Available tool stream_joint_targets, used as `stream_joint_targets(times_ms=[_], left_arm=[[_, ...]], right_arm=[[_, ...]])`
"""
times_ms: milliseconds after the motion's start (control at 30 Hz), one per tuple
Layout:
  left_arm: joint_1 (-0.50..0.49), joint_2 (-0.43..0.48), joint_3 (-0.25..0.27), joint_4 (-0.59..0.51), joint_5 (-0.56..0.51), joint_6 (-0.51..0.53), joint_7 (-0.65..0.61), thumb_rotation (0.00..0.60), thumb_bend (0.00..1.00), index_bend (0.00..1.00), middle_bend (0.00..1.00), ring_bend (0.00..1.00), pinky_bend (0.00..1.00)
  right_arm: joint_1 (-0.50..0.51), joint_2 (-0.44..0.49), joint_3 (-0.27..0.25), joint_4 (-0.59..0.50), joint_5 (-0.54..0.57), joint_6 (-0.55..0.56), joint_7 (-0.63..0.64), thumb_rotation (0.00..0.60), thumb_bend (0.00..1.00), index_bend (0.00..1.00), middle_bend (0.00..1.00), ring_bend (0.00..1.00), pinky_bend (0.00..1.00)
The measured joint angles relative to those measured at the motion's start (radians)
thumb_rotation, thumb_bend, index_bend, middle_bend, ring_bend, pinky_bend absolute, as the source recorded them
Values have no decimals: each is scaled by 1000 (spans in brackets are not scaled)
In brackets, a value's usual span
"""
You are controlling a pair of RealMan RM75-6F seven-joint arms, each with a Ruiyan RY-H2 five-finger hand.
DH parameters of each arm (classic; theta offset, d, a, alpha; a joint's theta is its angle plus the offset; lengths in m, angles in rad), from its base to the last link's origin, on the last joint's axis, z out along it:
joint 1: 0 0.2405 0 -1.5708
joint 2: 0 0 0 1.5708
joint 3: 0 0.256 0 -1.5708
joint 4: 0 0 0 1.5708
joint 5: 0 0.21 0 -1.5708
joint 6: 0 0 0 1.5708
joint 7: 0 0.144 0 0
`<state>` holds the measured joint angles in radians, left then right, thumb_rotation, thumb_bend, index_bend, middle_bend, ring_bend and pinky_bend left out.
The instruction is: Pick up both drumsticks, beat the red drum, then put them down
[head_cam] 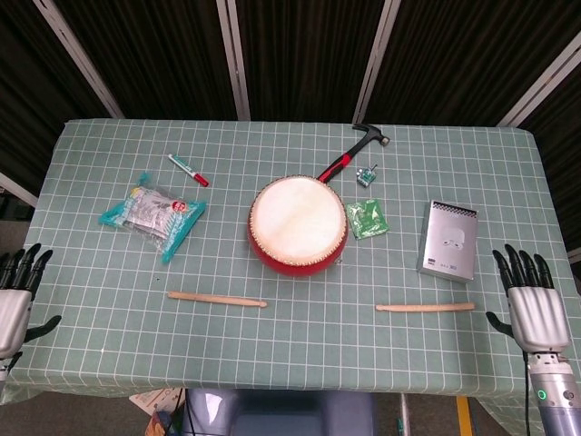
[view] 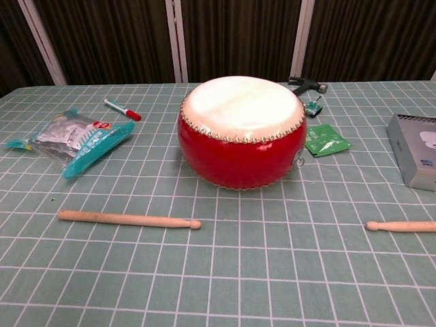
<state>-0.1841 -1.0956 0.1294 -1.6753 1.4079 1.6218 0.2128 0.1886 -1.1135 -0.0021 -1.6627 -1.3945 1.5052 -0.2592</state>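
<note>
The red drum (head_cam: 298,226) (view: 240,132) with a pale skin stands in the middle of the table. One wooden drumstick (head_cam: 217,298) (view: 127,219) lies flat in front of it to the left, the other drumstick (head_cam: 425,308) (view: 401,226) in front to the right. My left hand (head_cam: 13,299) hangs open above the table's left edge, far from its stick. My right hand (head_cam: 534,305) is open above the table near the right edge, a short way right of the other stick's butt. Neither hand holds anything, and neither shows in the chest view.
A teal snack packet (head_cam: 152,214) and a red marker (head_cam: 188,170) lie at the left. A red-handled hammer (head_cam: 351,153), a small green board (head_cam: 367,175), a green sachet (head_cam: 368,219) and a grey box (head_cam: 448,240) lie behind and right of the drum.
</note>
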Motion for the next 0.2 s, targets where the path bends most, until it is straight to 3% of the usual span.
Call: stream_joint_targets(times_ms=[200], left_arm=[[42,-3,-12,23,-4,24,-54,600,23,0,0,0,42]], right_arm=[[-30,-56,-5,107,-93,66,84,600,207,0,0,0,46]])
